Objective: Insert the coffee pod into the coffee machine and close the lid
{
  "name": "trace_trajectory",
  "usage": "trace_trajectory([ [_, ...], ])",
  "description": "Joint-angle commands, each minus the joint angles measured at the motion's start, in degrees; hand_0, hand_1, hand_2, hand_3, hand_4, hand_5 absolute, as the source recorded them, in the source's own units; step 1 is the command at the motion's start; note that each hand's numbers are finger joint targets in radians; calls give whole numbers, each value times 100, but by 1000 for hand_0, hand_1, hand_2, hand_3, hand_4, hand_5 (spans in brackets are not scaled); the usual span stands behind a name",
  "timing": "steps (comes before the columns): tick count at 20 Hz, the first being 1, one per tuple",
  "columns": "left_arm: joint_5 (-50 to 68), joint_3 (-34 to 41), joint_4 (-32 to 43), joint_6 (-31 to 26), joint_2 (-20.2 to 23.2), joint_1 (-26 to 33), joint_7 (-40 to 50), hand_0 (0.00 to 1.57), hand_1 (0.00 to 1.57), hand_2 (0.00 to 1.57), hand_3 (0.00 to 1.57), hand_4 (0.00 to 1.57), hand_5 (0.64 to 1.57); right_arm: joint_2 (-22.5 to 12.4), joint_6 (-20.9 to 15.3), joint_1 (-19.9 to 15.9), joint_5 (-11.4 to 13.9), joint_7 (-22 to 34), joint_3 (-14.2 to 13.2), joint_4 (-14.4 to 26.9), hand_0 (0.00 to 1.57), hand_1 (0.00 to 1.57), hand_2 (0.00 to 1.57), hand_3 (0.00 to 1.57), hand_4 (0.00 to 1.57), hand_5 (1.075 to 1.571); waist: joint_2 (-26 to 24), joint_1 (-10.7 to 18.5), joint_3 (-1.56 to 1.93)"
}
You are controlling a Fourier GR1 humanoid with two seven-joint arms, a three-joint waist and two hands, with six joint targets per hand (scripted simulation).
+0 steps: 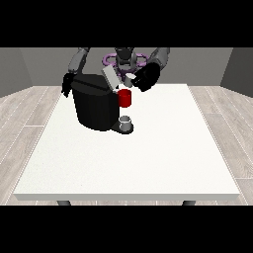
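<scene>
The hand at the view's right (146, 77) hangs over the back of the table (148, 158), just above and beside the top of the coffee machine (96, 106). A small pale pod (129, 80) sits at the inner side of that hand, toward the machine, and the fingers seem curled around it, so I judge the hand to be gripping the pod.

Directly below the hand, and a little toward the machine, is the red pod holder (125, 98) at the machine's upper front corner. The pod is above it and apart from it, not yet seated. So the coming move appears to be mostly downward, with a slight shift toward the machine.

The grey lid (110, 77) stands tilted up and open, rising from the machine's top just on the machine side of the pod. Its long axis slants up and away from the hand, leaving the holder uncovered. It is close enough that the hand could brush it on the way down.

The hand at the view's left (66, 85) sits on the far side of the machine, well apart from the pod; I cannot tell how its fingers lie. A small grey cup (126, 121) stands on the machine's base, lower than the holder.
</scene>
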Motion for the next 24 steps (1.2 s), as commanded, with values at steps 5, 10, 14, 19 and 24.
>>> trace_trajectory([
  [5, 208, 323, 236, 20, 370, -483, -174, 1489, 1489, 1476, 1411, 599, 1571, -122, 456, -317, -145, -226, -11, 94, 0, 0, 0, 0, 279, 1571, 494, -93, 1],
  [10, 243, 415, 345, 201, 354, -746, 76, 1458, 1458, 1476, 1374, 596, 1571, -157, 443, -423, -134, -404, -97, 311, 0, 0, 0, 0, 233, 1571, 692, -228, 2],
  [14, 211, 339, 484, -98, 627, -893, -87, 1462, 1462, 1480, 1342, 619, 1571, 106, 59, -624, 28, -251, 33, 267, 0, 0, 0, 0, 242, 1571, 735, -156, 1],
  [19, 67, 250, 540, 83, 706, -840, -363, 1487, 1487, 1514, 1437, 703, 1571, -140, 219, -853, -59, -162, -107, 347, 0, 0, 0, 0, 211, 1571, 1036, -191, 2],
  [24, 129, 367, 647, 209, 655, -1133, -17, 1453, 1453, 1468, 1360, 645, 1571, -166, 179, -967, 54, -114, -46, 436, 0, 0, 0, 0, 250, 1571, 1016, -368, 3],
])
